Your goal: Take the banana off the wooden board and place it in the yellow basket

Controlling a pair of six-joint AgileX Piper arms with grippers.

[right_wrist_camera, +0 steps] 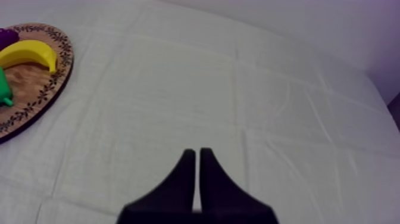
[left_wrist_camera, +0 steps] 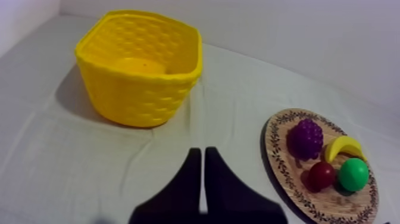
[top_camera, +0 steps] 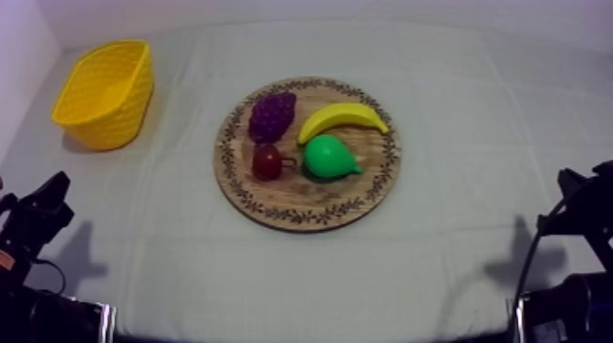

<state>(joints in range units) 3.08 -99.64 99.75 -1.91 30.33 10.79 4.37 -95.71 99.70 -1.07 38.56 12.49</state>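
The yellow banana [top_camera: 344,119] lies curved on the far right part of the round wooden board [top_camera: 308,204], behind the green pear [top_camera: 328,157]. The yellow basket [top_camera: 105,93] stands at the table's far left with nothing inside. My left gripper [top_camera: 55,190] is raised at the left edge; in the left wrist view its fingers [left_wrist_camera: 201,159] lie together as a narrow wedge, shut on nothing, with the basket [left_wrist_camera: 141,65] ahead and the banana [left_wrist_camera: 343,147] on the board [left_wrist_camera: 280,161] off to the side. My right gripper [top_camera: 573,181] is raised at the right, its fingers [right_wrist_camera: 196,159] shut too, the banana [right_wrist_camera: 30,53] far off.
Purple grapes [top_camera: 272,115] and a small red fruit [top_camera: 267,161] share the board's left half with the pear beside them. Grey-white cloth [top_camera: 474,137] covers the table between the board and each arm. A pale wall stands behind the basket.
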